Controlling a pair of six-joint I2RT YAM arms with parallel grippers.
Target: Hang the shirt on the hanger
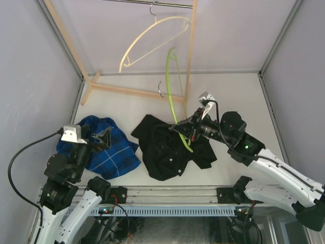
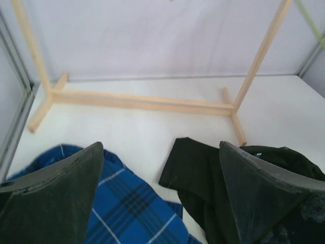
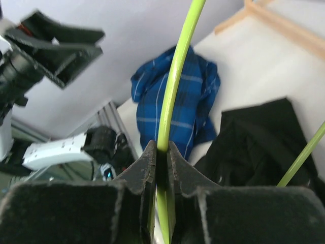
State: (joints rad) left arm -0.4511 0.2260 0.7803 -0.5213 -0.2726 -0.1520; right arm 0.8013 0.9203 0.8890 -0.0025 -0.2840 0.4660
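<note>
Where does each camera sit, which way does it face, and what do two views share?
Top external: above and behind, looking down at the table; both arms show, right end effector shut on the green hanger.
Left wrist: low at the near left, facing the wooden rack; the open left end effector frames the view.
Right wrist: above the black shirt, looking past its own fingers toward the left end effector.
Shared: both wrist views show the blue plaid shirt.
</note>
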